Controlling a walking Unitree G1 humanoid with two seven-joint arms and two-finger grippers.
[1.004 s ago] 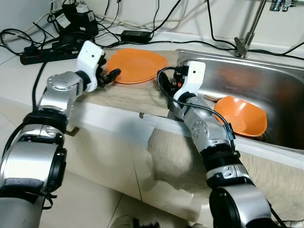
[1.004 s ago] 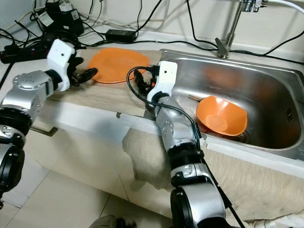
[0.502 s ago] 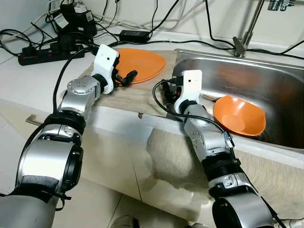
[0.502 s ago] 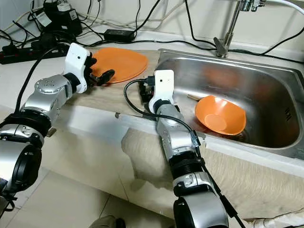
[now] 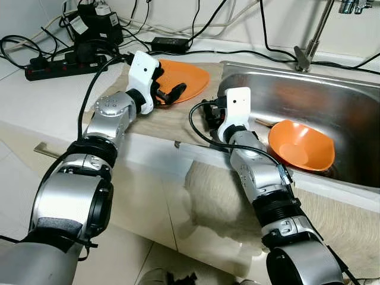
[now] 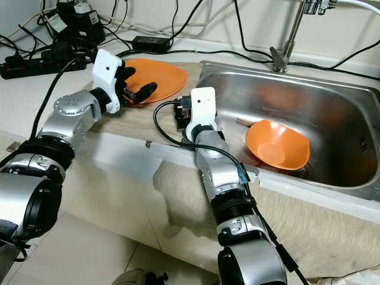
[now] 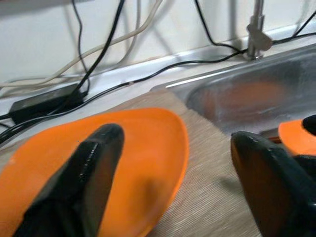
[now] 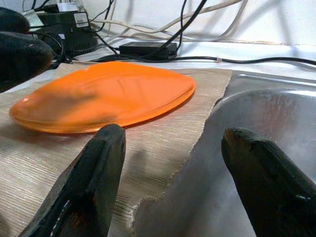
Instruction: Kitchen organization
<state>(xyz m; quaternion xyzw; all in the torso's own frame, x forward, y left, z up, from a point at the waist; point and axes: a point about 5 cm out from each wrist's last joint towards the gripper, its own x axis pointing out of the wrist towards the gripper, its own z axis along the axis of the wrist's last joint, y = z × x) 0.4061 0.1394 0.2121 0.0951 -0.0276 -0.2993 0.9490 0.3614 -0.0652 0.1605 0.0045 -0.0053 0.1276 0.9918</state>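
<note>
An orange plate (image 5: 189, 78) lies on a beige mat (image 5: 172, 122) on the counter, left of the steel sink (image 5: 267, 68). My left gripper (image 5: 168, 95) is open at the plate's near edge. In the left wrist view one of its fingers (image 7: 89, 173) lies over the plate (image 7: 148, 133) and the other is over the mat. An orange bowl (image 5: 300, 145) rests tilted in the sink. My right gripper (image 8: 175, 136) is open and empty, low at the sink's left rim, pointing at the plate (image 8: 108, 94).
A faucet (image 5: 309, 41) stands behind the sink. A power strip (image 5: 53, 65), a black adapter (image 5: 169, 44) and many cables crowd the back of the counter. The counter's front edge runs below both arms.
My left gripper has moved right along the counter, from beside the plate's left edge to over its near rim. My right arm has barely shifted.
</note>
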